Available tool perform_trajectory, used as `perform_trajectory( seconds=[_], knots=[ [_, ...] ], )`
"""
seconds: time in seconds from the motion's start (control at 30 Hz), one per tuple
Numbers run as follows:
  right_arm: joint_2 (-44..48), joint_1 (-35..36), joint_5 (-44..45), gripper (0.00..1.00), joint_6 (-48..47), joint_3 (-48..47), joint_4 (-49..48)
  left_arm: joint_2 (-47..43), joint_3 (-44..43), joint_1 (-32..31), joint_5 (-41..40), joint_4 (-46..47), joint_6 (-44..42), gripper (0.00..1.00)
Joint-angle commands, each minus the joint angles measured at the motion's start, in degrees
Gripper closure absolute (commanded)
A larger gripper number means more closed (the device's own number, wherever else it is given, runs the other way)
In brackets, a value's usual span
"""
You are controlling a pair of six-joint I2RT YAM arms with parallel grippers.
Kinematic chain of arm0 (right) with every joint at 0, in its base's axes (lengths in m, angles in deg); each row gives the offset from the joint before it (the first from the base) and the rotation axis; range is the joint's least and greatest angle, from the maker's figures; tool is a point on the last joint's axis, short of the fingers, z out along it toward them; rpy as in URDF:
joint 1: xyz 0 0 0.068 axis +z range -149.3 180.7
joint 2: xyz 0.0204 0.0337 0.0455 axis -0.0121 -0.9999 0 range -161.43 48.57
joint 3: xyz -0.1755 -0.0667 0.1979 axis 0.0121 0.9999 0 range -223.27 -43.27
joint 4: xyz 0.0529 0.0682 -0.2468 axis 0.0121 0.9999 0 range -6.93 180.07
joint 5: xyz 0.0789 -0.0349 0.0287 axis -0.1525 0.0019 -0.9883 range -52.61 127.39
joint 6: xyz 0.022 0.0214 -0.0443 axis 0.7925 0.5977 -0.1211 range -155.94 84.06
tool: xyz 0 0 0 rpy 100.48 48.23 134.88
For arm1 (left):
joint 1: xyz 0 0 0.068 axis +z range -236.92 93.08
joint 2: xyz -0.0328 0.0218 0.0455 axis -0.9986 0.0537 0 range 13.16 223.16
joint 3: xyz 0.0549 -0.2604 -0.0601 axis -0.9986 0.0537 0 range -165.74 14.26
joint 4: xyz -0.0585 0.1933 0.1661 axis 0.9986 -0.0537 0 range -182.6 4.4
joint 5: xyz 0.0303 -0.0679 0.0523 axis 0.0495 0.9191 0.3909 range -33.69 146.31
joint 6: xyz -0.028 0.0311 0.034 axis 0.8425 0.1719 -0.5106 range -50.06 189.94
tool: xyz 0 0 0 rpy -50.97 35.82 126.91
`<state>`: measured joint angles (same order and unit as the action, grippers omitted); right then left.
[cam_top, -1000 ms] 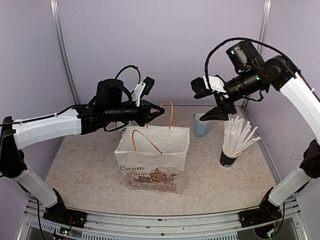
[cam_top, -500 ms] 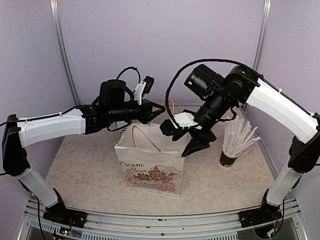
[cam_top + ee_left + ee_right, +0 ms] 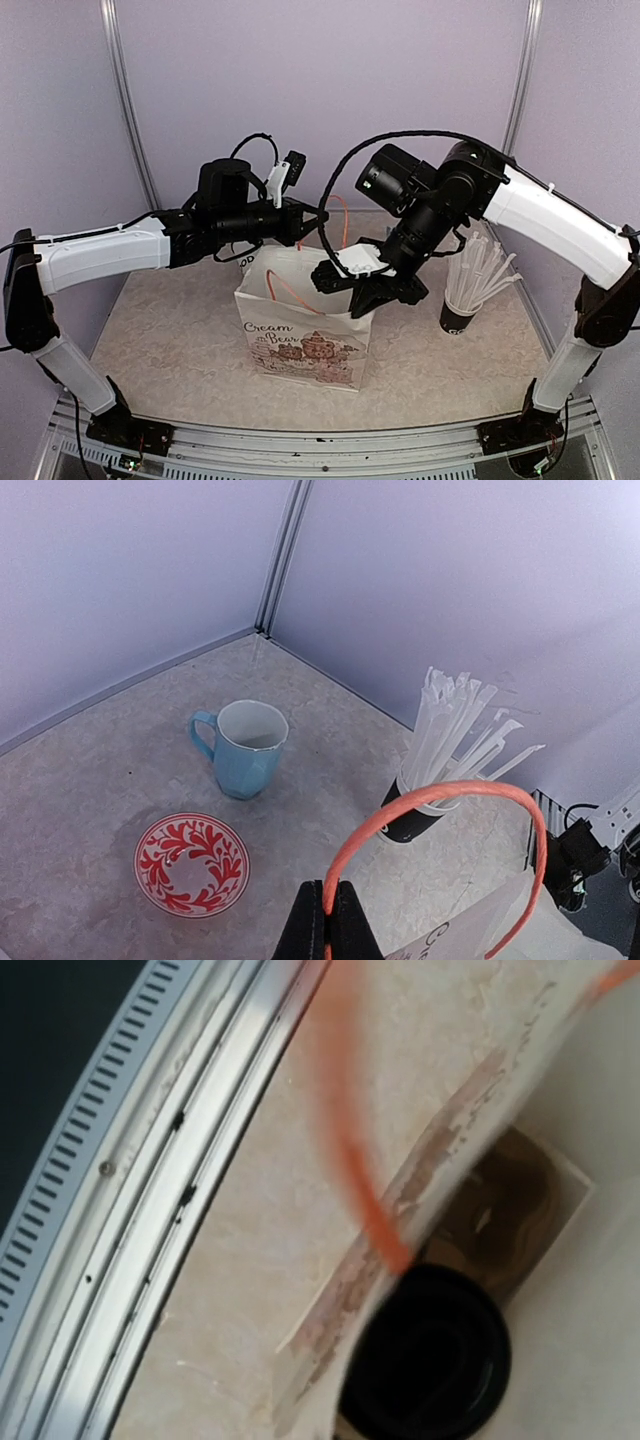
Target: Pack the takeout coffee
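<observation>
A white paper bag (image 3: pixel 300 340) with orange handles stands mid-table. My left gripper (image 3: pixel 318 218) (image 3: pixel 328 920) is shut on the far orange handle (image 3: pixel 440 798) and holds it up. My right gripper (image 3: pixel 362 302) points down at the bag's right rim, shut; its fingers are outside the right wrist view, and I cannot tell whether it pinches the paper. That view looks into the bag, where one takeout coffee cup shows its black lid (image 3: pixel 430 1360) beside the blurred near handle (image 3: pixel 350 1140). Another white cup with black lettering (image 3: pixel 246 262) stands behind the bag, mostly hidden by the left arm.
A dark cup of white straws (image 3: pixel 462 300) (image 3: pixel 420 802) stands right of the bag. Behind it sit a light blue mug (image 3: pixel 243 748) and a red-patterned saucer (image 3: pixel 192 862). Purple walls close the back and sides. A metal rail (image 3: pixel 130 1160) runs along the near edge.
My right arm swung from above the mug at the back right down to the bag's right rim, and its jaws closed. The left gripper kept hold of the handle.
</observation>
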<state>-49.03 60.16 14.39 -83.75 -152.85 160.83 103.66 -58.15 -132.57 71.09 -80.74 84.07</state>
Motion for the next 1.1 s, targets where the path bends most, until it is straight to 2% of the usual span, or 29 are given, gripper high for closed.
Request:
perform_trajectory(
  seconds=[0.0, 0.2, 0.4, 0.5, 0.53, 0.67, 0.73, 0.87, 0.97, 1.07],
  knots=[
    [3.1, -0.5, 5.3, 1.00, -0.3, 2.3, 1.2, -1.1, -1.2, 0.5, 0.8, 1.7, 1.3, 0.98],
    [5.8, -4.1, 8.6, 1.00, -1.8, 3.9, 1.1, 1.6, -4.4, 0.5, 1.9, 2.7, 1.9, 0.98],
    [6.5, -6.3, 8.4, 1.00, -2.2, 4.6, 1.1, 3.7, -6.0, 0.6, 1.2, 2.9, 1.8, 0.98],
    [6.3, -6.3, 7.7, 1.00, -2.2, 6.1, 1.1, 4.4, -7.2, 0.6, 1.0, 2.2, 1.8, 0.95],
    [6.3, -6.4, 7.5, 0.97, -2.2, 6.1, 1.1, 4.6, -8.0, 0.6, 0.5, 0.5, 2.0, 0.88],
    [7.1, -6.7, 6.3, 0.58, -2.8, 4.3, 1.1, 4.0, -13.9, 0.2, -6.8, -10.8, 2.7, 0.63],
    [8.6, -6.9, 5.5, 0.46, -4.0, 3.4, 1.1, 1.6, -14.3, -0.3, -12.7, -14.7, 2.6, 0.50],
    [9.7, -8.1, 4.3, 0.36, -4.5, 1.1, 1.1, -6.1, -9.3, 1.1, -28.2, -19.2, 8.2, 0.27],
    [9.6, -9.6, 3.0, 0.35, -4.5, -0.7, 1.0, -10.4, -4.2, 6.0, -33.2, -22.9, 16.4, 0.26],
    [9.0, -11.4, 2.1, 0.29, -4.5, -2.8, 0.7, -10.3, -1.0, 11.9, -31.1, -26.5, 24.5, 0.25]
  ],
)
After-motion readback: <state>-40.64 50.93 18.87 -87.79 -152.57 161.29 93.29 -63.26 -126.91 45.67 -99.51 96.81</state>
